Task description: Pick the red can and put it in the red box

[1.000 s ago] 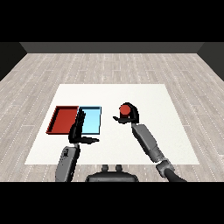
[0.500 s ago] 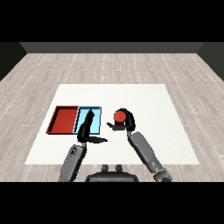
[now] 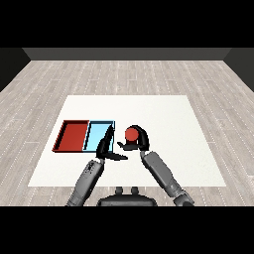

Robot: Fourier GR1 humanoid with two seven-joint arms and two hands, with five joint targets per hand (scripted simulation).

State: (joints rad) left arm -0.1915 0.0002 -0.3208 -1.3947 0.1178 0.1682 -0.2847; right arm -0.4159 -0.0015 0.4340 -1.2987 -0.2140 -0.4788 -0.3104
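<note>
The red can [image 3: 131, 134] stands upright, its long axis vertical and its round red top facing up toward the head view, just to the right of the light blue tray [image 3: 99, 135] and clear of both trays. No label or writing can be read on it. The right hand [image 3: 140, 140] is curled round the can from the right and behind, its dark fingers arching over the far side and the thumb reaching in low at the left; whether the can's base touches the white table [image 3: 168, 124] or hangs just above it is hard to tell from this angle. The right forearm runs down and to the right from the wrist. The left hand [image 3: 106, 149] rests at the near edge of the light blue tray, fingers straight and thumb stuck out to the right, holding nothing. The red tray [image 3: 73, 136] lies touching the blue one on its left.
</note>
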